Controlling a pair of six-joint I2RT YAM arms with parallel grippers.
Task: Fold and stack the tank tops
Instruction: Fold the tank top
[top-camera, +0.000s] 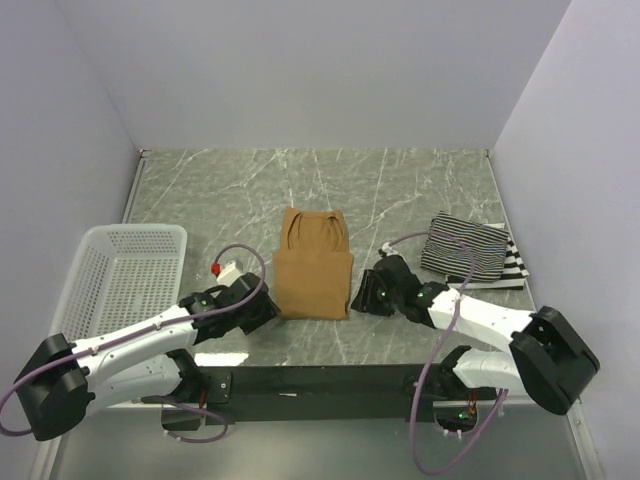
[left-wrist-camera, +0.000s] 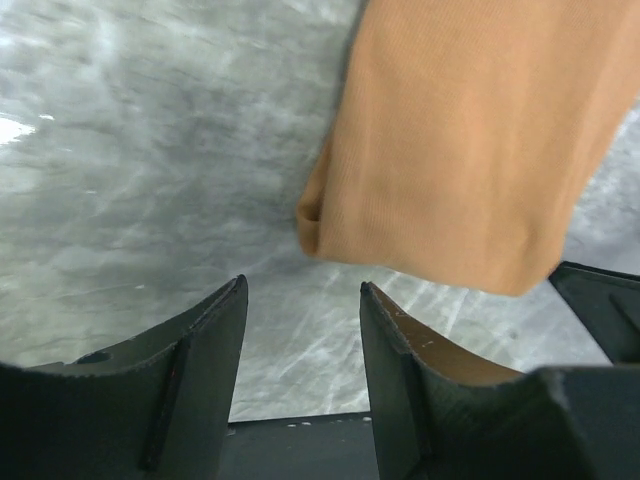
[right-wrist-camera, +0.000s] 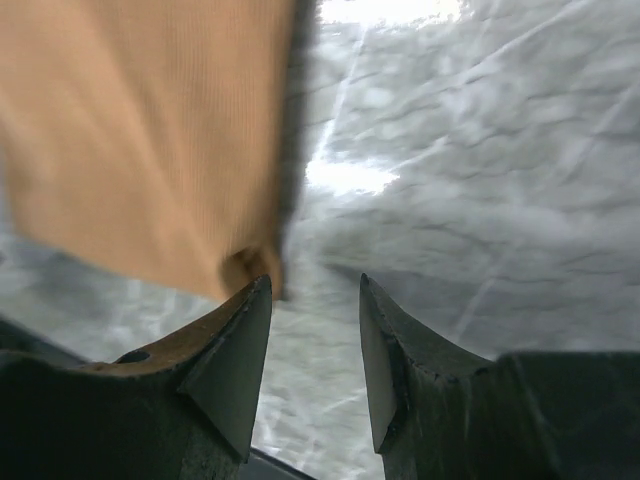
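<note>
The plain tan-brown tank top (top-camera: 312, 270) lies folded into a narrow rectangle at the middle of the table, straps toward the back. My left gripper (top-camera: 268, 311) sits at its near-left corner, open and holding nothing; in the left wrist view the gripper (left-wrist-camera: 302, 287) is just short of the tan corner (left-wrist-camera: 470, 150). On the other side, my right gripper (top-camera: 362, 295) is at the near-right corner, also open. Its left fingertip (right-wrist-camera: 262, 290) is close to the tan edge (right-wrist-camera: 150, 140). At the right, the thin-striped top (top-camera: 462, 248) lies folded on the wide-striped one (top-camera: 513, 268).
A white mesh basket (top-camera: 125, 275) stands at the left edge of the marble table. Walls close the table in on the left, back and right. A dark rail (top-camera: 330, 380) runs along the near edge between the arm bases.
</note>
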